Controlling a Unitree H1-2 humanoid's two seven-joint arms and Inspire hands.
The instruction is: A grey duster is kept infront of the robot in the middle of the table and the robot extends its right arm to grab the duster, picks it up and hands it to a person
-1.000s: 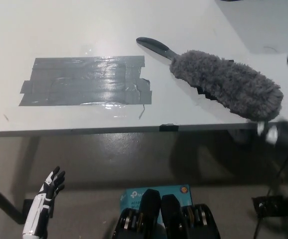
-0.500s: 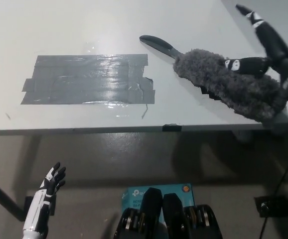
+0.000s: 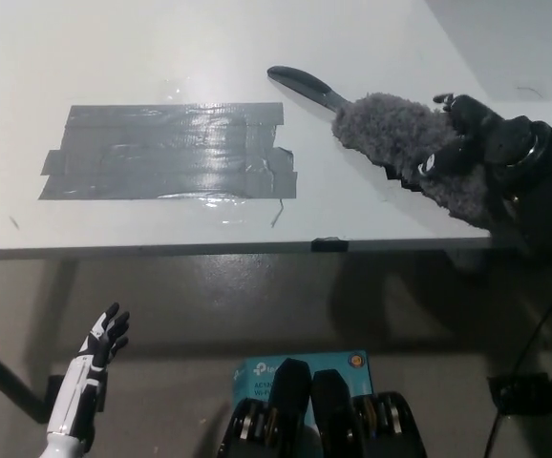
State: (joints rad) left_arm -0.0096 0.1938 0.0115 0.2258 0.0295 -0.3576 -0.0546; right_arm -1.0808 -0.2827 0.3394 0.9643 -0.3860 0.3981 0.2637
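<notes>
— Where do we stand with the grey duster (image 3: 405, 143)?

— Our right hand (image 3: 472, 143) is draped over its fluffy head, fingers curled into the fibres but not clearly clenched; the duster lies on the table (image 3: 161, 48), its dark handle (image 3: 305, 88) pointing away up-left of the hand.

— Why grip the head?

— It lies nearest our reach, we judge.

— And the left hand (image 3: 107, 339)?

— Idle below the table edge, fingers spread, holding nothing.

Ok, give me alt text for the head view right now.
The black right robot hand lies on the grey duster at the table's front edge. A grey tape patch sits mid-table; the white left robot hand hangs open below.
</notes>
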